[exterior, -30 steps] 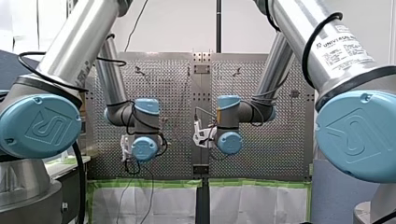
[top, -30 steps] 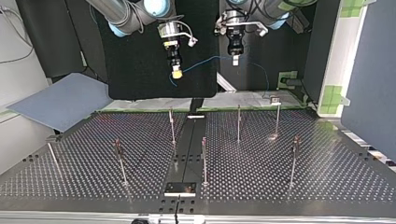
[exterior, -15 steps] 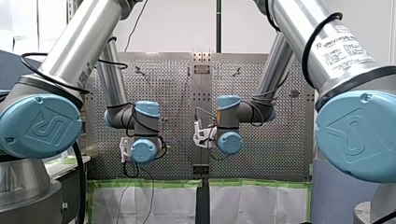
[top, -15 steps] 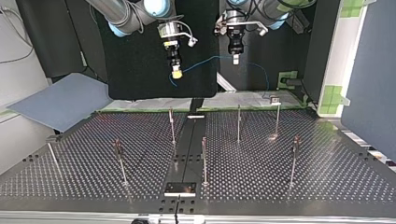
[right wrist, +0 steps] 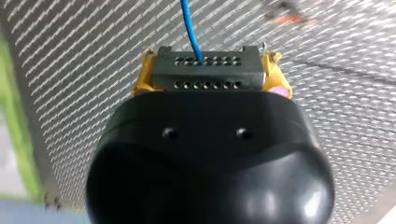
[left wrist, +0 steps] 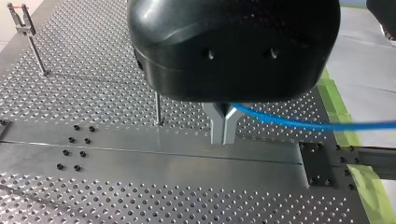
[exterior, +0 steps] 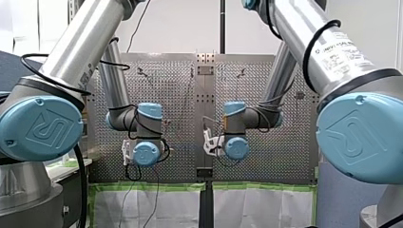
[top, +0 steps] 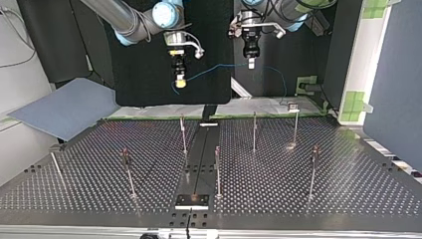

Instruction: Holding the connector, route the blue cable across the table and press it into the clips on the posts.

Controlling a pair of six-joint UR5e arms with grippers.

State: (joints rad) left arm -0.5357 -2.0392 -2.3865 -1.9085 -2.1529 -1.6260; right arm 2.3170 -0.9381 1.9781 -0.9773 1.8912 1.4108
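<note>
- Step, as we read it: carry phase, before any pressing. Both hands hang over the far edge of the table [top: 308, 199], upper middle of the top view. No cable shows in the clips [left wrist: 22, 21] on the nearer posts [top: 217, 169].
- Right hand [top: 179, 82]: yellow pads clamped on the connector [right wrist: 201, 77]. The cable [left wrist: 289, 122] leaves the connector's face straight ahead.
- Left hand [left wrist: 224, 137]: metal fingers pinched together, with the cable passing between them and running off to the side. To us it looks like a guide pinch partway along the run, not an end grip.
- The cable spans hand to hand in the air. From the left hand it drops toward one of the posts, upper right of centre in the top view. Whether it sits in that clip is too small to tell.
- Next: bring the span down over the table, line it up above a clip and push it down into the fork.
- That needs light tension between the hands and the run square to the slot. A slack cable would likely slide off.
- Risk: the posts are slender, so side load could bend them.
- Table: dark perforated plate with a plain centre strip and several thin posts standing well apart.
- Room: black backdrop [top: 149, 74] behind the hands, grey panel [top: 64, 107] at upper left, green tape [top: 356, 102] on the white frame at right.
</note>
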